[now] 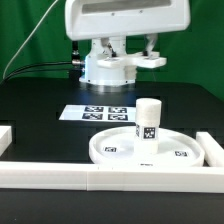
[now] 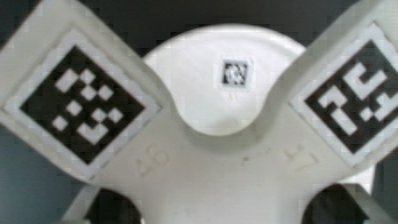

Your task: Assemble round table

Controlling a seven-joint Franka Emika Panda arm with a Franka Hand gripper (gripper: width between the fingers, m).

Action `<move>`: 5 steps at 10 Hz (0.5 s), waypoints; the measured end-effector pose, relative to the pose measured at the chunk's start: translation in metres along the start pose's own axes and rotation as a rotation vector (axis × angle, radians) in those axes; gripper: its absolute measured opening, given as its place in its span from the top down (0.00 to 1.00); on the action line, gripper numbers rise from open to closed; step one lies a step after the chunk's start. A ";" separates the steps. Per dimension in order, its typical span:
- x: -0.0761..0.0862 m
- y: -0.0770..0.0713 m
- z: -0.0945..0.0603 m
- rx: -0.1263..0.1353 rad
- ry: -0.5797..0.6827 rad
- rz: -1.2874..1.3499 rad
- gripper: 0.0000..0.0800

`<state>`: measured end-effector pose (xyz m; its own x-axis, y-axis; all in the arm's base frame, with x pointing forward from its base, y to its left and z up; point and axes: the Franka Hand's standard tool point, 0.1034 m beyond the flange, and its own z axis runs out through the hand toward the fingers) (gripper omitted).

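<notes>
we're holding the cross-shaped piece (image 2: 222, 160) up off the bench (image 1: 40, 105), tool (image 2: 222, 205) looking clamped across its hub, prob so it can be carried over to the leg (image 1: 148, 122). its two tagged arms are splaying away from the tool in a v. the leg is standing upright, long axis vertical, on the round disc (image 1: 112, 150), lower than the tool & well apart from it.
</notes>
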<state>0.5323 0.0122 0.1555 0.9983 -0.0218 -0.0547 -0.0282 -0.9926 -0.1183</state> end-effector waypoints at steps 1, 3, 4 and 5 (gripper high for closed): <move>0.013 -0.004 0.005 -0.007 0.006 -0.011 0.45; 0.008 -0.001 0.005 -0.006 0.002 -0.011 0.45; 0.008 -0.002 0.007 -0.006 0.000 -0.012 0.45; 0.008 -0.001 0.007 -0.007 -0.001 -0.011 0.45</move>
<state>0.5398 0.0143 0.1480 0.9985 -0.0103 -0.0545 -0.0164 -0.9935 -0.1124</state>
